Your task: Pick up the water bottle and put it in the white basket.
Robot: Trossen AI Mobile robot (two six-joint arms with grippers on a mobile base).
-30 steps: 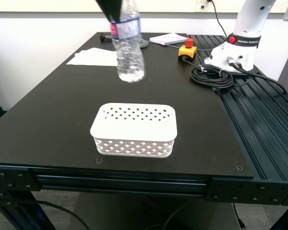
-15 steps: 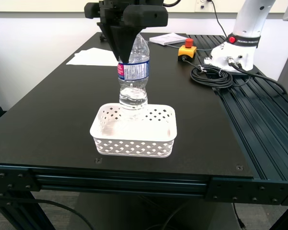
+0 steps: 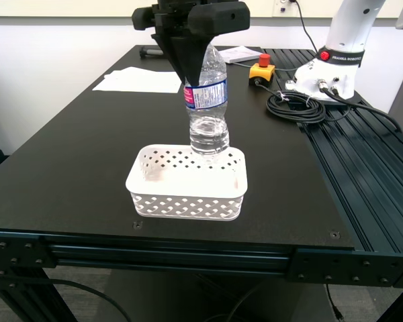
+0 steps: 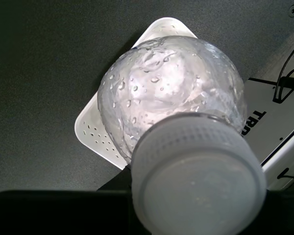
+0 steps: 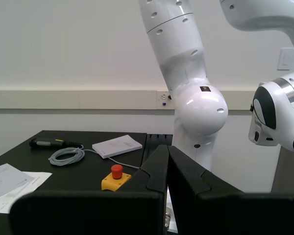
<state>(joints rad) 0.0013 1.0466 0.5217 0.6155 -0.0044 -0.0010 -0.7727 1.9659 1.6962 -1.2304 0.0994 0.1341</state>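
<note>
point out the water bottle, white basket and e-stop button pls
water bottle (image 3: 206, 95), exterior view, on its blue label.
white basket (image 3: 188, 205), exterior view, on its near lattice wall.
e-stop button (image 3: 263, 60), exterior view, on the red cap.

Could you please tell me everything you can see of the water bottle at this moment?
The water bottle is clear ribbed plastic with a white cap and a blue label with a red stripe. It looks mostly empty, with droplets inside. It hangs nearly upright, gripped near the top by my first claw, its base over the far edge of the white basket.
</note>
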